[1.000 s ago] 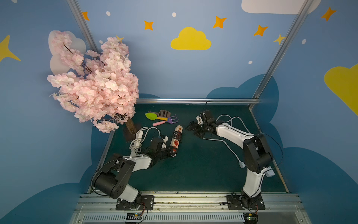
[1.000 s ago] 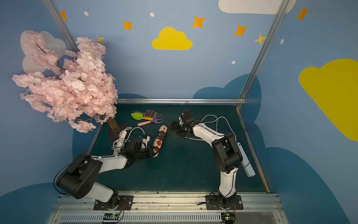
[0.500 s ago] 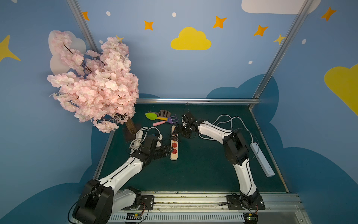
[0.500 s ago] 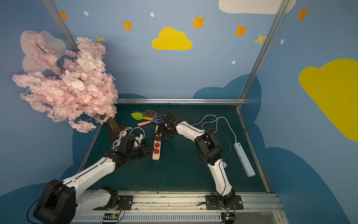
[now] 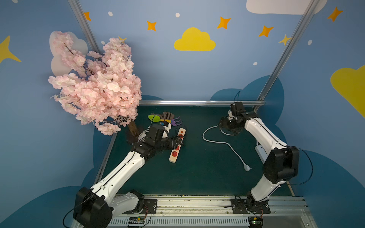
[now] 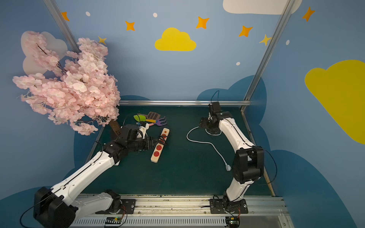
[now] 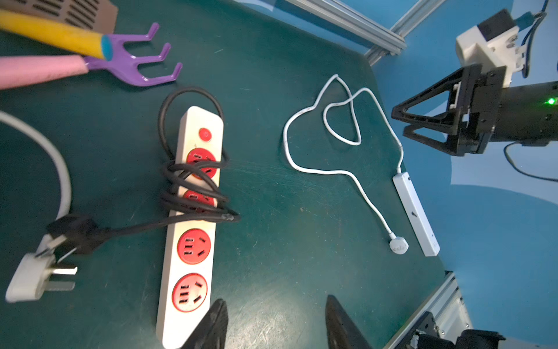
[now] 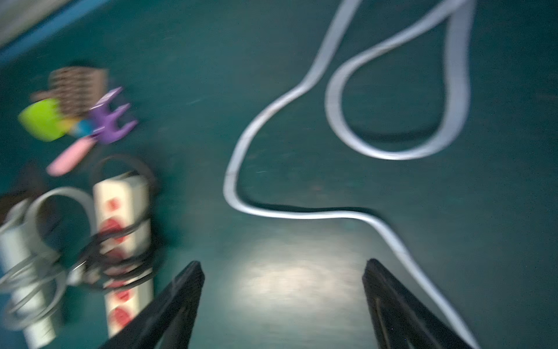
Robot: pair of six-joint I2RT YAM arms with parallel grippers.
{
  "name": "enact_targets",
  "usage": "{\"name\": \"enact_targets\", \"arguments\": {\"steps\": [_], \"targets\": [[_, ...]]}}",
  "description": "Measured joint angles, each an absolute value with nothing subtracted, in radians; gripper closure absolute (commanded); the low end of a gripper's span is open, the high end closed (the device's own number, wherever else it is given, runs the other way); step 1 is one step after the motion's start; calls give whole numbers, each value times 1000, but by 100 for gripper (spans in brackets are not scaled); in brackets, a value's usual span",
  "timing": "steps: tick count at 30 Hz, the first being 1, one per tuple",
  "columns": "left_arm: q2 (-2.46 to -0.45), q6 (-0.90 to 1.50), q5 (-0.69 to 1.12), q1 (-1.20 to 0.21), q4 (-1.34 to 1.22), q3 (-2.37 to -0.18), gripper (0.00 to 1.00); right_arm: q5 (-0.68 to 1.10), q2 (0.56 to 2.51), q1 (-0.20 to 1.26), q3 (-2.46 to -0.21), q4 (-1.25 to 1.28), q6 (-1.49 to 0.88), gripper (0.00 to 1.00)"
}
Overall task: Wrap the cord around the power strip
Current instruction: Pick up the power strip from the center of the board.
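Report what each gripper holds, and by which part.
Nothing is held. The left gripper stands open and empty beside the red-socket power strip; the right gripper stands open and empty near the white cord.

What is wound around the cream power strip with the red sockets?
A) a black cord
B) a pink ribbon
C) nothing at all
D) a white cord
A: the left wrist view shows a black cord coiled around the middle of the cream power strip.

The power strip [image 5: 177, 145] is located on the mat [image 5: 197, 177], its cord [image 7: 181, 208] wound around it; toy tools [image 5: 166, 118] behind, a loose cable [image 5: 217, 142] rightward.
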State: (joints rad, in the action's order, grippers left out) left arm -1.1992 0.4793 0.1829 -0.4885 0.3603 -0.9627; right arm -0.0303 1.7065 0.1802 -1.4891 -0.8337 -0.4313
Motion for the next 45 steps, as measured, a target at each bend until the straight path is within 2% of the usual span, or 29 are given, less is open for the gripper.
{"name": "enact_targets", "arguments": {"steps": [5,11,19,25,30,31,34,38,45], "targets": [[-1325,443,208,-527,304,-1018,48,-268,1720,-56,-1327,-951,-371,10],[-1403,430,281,-527,267,-1052,48,-353,1806,-215,-1290,-972,-358,10],[-1399,403,313,-527,262,-1061,48,-324,1918,-289,-1301,-916,-337,10],[-1399,395,319,-527,264,-1068,49,-186,2010,-340,-1420,-917,-271,13],[-1399,390,322,-527,264,-1091,50,-147,2006,-353,-1411,-905,-247,11],[-1399,389,323,-527,264,-1097,51,-134,2008,-355,-1412,-907,-245,13],[-1400,389,326,-529,265,-1112,52,-115,2010,-338,-1415,-913,-238,34],[-1401,392,329,-529,265,-1119,53,-60,2008,-274,-1407,-920,-241,52],[-1438,416,369,-534,268,-1168,53,38,1956,-180,-1434,-951,-270,70]]}}
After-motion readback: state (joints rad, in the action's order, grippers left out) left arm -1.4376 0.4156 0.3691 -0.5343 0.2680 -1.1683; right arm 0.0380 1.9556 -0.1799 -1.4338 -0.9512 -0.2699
